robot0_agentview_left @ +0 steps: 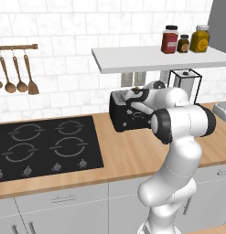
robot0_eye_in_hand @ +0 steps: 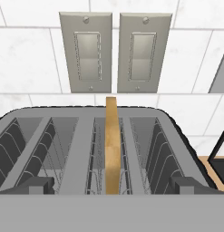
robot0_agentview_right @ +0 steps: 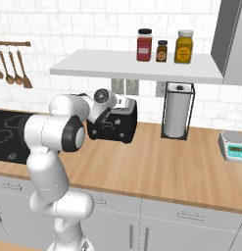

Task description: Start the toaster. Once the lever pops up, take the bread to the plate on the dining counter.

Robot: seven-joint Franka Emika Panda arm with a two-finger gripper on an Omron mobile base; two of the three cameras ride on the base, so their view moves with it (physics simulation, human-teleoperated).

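I have the gripper hanging right over the toaster, jaws spread wide and holding nothing. In the hand view one dark fingertip sits at the lower left and the other at the lower right, and the bread stands on edge between them, down in a middle slot. It shows as a thin tan strip running straight away from me towards the wall switches, so its long edge lies across the line between my fingers and its flat faces turn towards the pads. That suits a straight drop and pinch later. The toaster sits on the worktop under the shelf, just beside the towel holder. I cannot make out the lever, so my guess is the next move shifts sideways to find it.
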